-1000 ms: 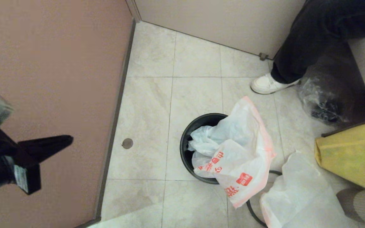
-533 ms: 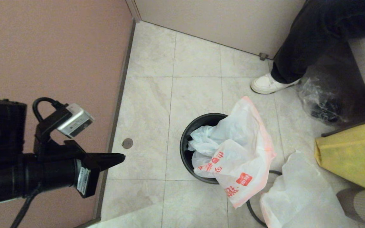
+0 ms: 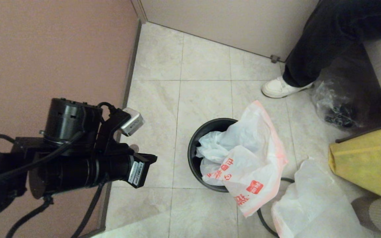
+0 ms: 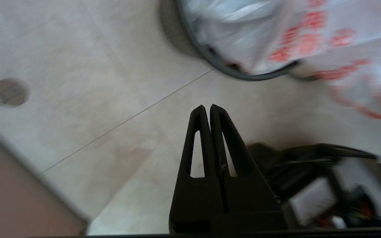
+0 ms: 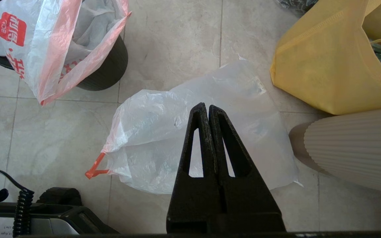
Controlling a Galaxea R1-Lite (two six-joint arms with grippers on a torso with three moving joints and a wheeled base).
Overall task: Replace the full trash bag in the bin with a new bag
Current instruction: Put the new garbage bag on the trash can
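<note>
The bin (image 3: 193,158) is a small round black wastebasket standing upright on the pale tiled floor. The full trash bag (image 3: 246,158), thin white translucent plastic with an orange-red hem, red characters and a red square logo, lies crumpled partly inside the bin and drapes over its near-right rim. The new bag (image 5: 184,132), a white translucent sack with an orange-red drawstring, lies on the floor just beside the bin, on its near-right side.

We note red Chinese characters and a red square logo on the full trash bag (image 3: 243,165); none legible.
</note>
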